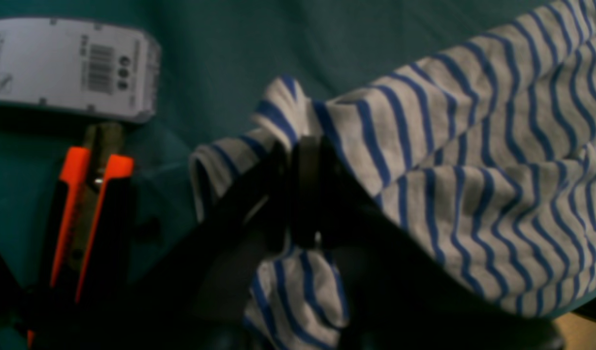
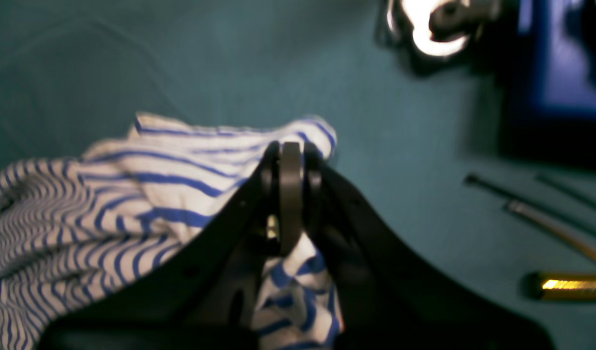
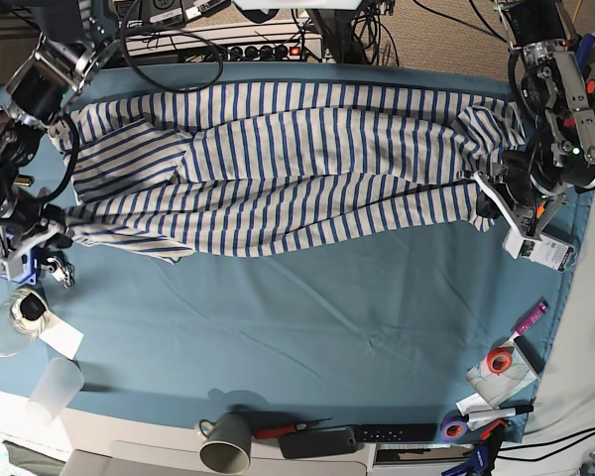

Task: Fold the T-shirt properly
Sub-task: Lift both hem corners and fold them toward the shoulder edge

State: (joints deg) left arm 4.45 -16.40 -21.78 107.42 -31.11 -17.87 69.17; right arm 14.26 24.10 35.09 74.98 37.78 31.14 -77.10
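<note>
The T-shirt (image 3: 278, 164), soft white jersey with thin blue stripes, lies stretched lengthwise across the far half of the table (image 3: 307, 327), rumpled into long ridges, strung between the two arms. The left end effector (image 1: 305, 146) is clamped tight on a bunched fold of it, cloth spilling out either side of the dark jaws; the right end effector (image 2: 290, 155) pinches another gathered edge the same way. A smooth teal cloth (image 3: 377, 297) covers the table. Beside the left end effector stand an orange-and-black utility knife (image 1: 91, 204) and a white barcoded label (image 1: 69, 65). Both wrist views are blurred. Well away, at the table's near edge, sit a grey mug (image 3: 226, 443) and tape rolls (image 3: 496, 362).
</note>
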